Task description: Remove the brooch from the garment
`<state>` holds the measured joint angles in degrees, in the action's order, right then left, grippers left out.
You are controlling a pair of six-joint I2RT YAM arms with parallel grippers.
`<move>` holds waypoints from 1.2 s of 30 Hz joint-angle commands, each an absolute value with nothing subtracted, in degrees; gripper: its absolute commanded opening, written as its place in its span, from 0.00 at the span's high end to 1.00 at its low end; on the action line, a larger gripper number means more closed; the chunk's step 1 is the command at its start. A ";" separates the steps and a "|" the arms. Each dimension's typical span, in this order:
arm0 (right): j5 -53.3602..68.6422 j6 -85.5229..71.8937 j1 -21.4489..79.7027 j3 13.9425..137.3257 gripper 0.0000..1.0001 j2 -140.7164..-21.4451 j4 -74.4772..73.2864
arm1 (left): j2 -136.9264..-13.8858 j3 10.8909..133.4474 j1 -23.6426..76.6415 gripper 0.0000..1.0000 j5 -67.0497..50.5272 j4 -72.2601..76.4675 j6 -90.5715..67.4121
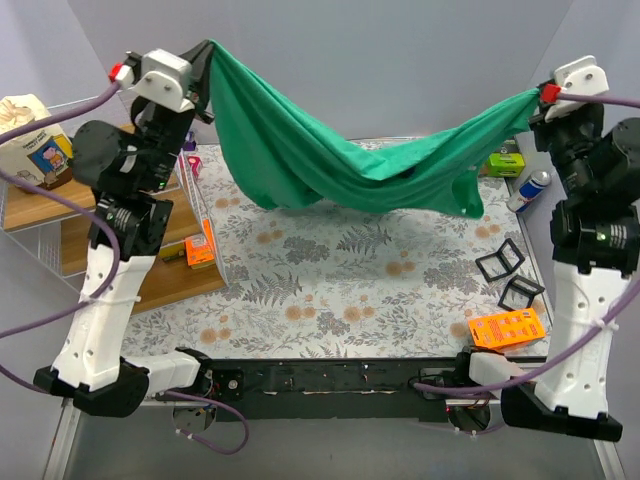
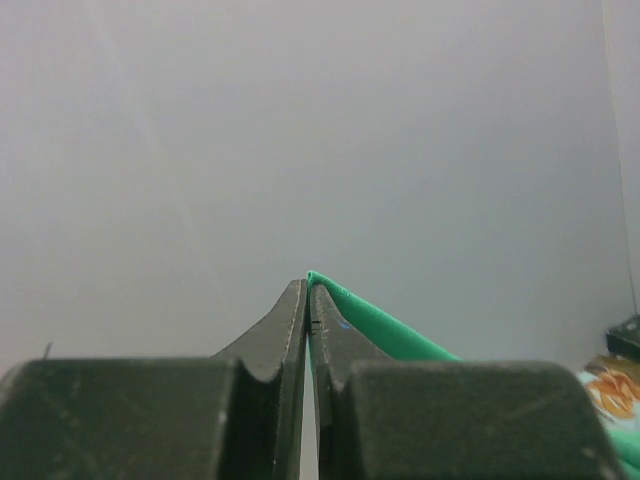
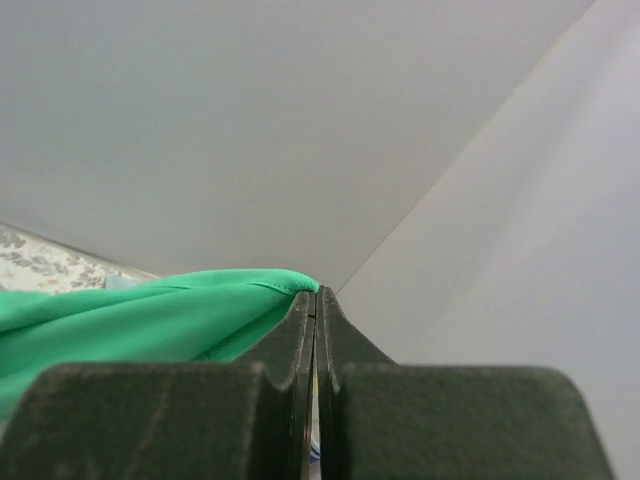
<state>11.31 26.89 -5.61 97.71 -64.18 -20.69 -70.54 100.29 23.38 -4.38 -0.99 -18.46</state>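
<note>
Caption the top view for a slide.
Green shirt slung above the mat, pinched by left gripper and right gripper.

We see the counter [image 1: 340, 440] under a floral mat [image 1: 330, 270]. On its right side lie two black square frames [image 1: 499, 262] (close together), an orange card [image 1: 506, 328] nearer us, and a green box [image 1: 505, 162] and can [image 1: 530, 188] farther back.

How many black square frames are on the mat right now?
2. One black frame lies on the right of the floral mat; the second frame sits just nearer the arm bases, behind the orange card. The hanging garment could hide more.
</note>
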 commanded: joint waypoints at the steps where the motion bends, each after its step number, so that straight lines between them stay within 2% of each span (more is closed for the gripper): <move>1: 5.12 28.56 -5.71 101.42 0.99 -60.74 -19.95 | -68.73 106.33 23.38 1.00 -3.60 -1.93 -14.24; 5: 2.11 30.05 -5.71 102.83 0.99 -59.77 -20.91 | -70.05 108.98 23.38 1.00 -4.48 -2.28 -13.62; 9: 2.63 30.32 -5.71 98.01 0.99 -57.75 -20.30 | -70.14 104.95 23.38 1.00 -3.17 -2.20 -13.54; 11: 3.60 30.41 -5.71 93.27 0.99 -56.96 -19.78 | -69.87 101.97 23.38 1.00 -1.94 -1.41 -10.91; 16: 7.11 31.90 -5.71 77.29 0.99 -51.42 -16.35 | -69.61 85.89 23.38 1.00 3.95 8.24 -6.16; 20: 9.84 33.75 -5.71 59.91 0.99 -47.99 -16.26 | -71.45 77.88 23.38 1.00 4.74 8.53 -5.19; 22: 10.11 34.10 -5.71 55.57 0.99 -47.55 -16.08 | -72.77 73.85 23.38 1.00 6.41 8.35 -4.66; 27: 9.67 34.10 -5.71 49.84 0.99 -53.33 -15.47 | -77.51 68.47 23.29 1.00 12.12 7.91 -2.47; 36: 4.67 31.91 -5.71 50.88 0.99 -67.56 -10.90 | -84.63 64.69 23.38 1.00 19.51 10.90 2.46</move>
<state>7.92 33.26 -5.61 49.28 -63.07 -16.60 -83.15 64.95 23.40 14.35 7.35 -0.78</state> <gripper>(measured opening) 0.022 0.014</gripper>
